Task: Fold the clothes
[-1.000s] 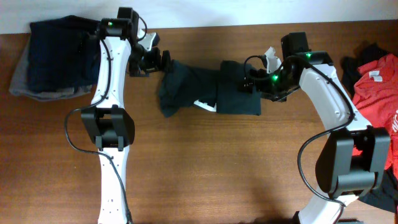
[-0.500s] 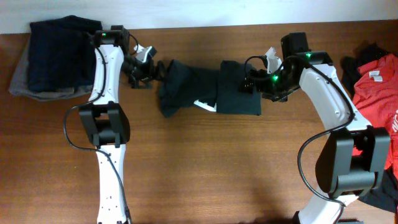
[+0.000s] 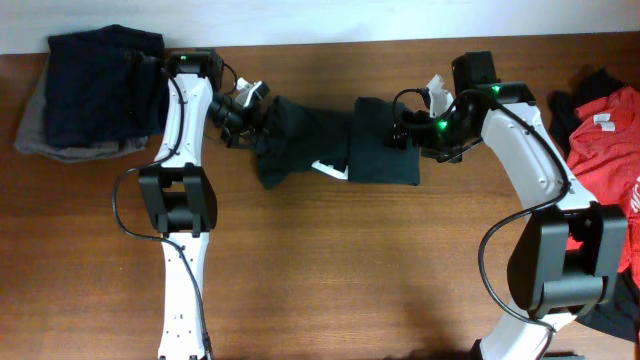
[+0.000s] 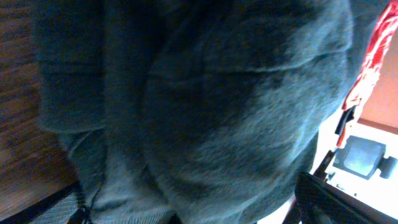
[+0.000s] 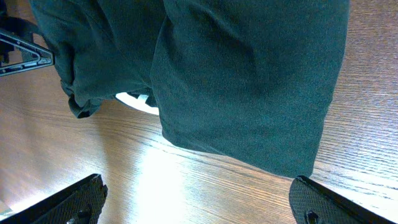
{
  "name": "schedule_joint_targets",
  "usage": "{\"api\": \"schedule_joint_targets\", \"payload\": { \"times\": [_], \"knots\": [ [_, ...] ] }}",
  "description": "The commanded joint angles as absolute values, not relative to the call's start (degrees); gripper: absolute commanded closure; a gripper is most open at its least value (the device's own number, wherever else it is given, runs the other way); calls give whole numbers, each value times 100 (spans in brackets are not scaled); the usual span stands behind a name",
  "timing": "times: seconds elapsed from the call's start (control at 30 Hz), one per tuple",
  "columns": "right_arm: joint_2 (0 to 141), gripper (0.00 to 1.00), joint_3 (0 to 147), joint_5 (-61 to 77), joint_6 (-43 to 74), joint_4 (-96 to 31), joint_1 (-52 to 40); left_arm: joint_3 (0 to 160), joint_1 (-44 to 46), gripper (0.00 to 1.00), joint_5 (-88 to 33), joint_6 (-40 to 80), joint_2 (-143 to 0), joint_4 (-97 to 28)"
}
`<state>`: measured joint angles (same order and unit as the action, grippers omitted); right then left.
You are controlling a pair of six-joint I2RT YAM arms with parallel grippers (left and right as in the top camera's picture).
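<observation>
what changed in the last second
The left end effector pulled back leftward, then returned to the left end of the dark green garment, open throughout. The right end effector, the garment and the folded pile stayed put.

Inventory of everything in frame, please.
dark green garment: one, blackish green with a short white print, table centre, partly folded
navy garment: one, navy, far left, folded on top of the grey one
grey garment: one, grey, far left, under the navy one
red garment: one, red with a white tag, right edge
black fabric: count unclear, black, beside the red garment
table: one, brown wood
left gripper: one, black, open, at the green garment's left end
right gripper: one, black, open, over the green garment's right end
</observation>
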<state>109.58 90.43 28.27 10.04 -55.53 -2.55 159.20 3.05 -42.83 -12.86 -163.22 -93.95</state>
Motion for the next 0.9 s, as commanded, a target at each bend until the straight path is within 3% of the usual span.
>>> {"api": "schedule_joint_targets", "payload": {
  "times": [0.0, 0.2, 0.27, 0.3, 0.37, 0.4, 0.47, 0.53, 0.87],
  "knots": [
    [10975, 1, 9028, 2757, 923, -5548, -217, 15900, 489, 1, -4545, -1426, -16459, -9371],
    [10975, 1, 9028, 2755, 921, -5548, -217, 15898, 786, 1, -4543, -1420, -16470, -9148],
    [10975, 1, 9028, 2755, 921, -5548, -217, 15898, 867, 6, -4521, -1326, -16497, -9037],
    [10975, 1, 9028, 2755, 921, -5551, -217, 15898, 917, 20, -4523, -1286, -16516, -8949],
    [10975, 1, 9028, 2755, 921, -5551, -217, 15898, 963, 34, -4521, -1271, -16525, -8851],
    [10975, 1, 9028, 2755, 921, -5548, -217, 15898, 976, 49, -4519, -1271, -16525, -8790],
    [10975, 1, 9028, 2753, 919, -5551, -217, 15898, 974, 67, -4521, -1267, -16525, -8689],
    [10975, 1, 9028, 2727, 917, -5551, -217, 15898, 956, 100, -4451, -1153, -16525, -8628],
    [10975, 1, 9017, 2528, 921, -5553, -217, 16042, 589, 99, -2794, -705, -16521, -8993]
  ]
}}
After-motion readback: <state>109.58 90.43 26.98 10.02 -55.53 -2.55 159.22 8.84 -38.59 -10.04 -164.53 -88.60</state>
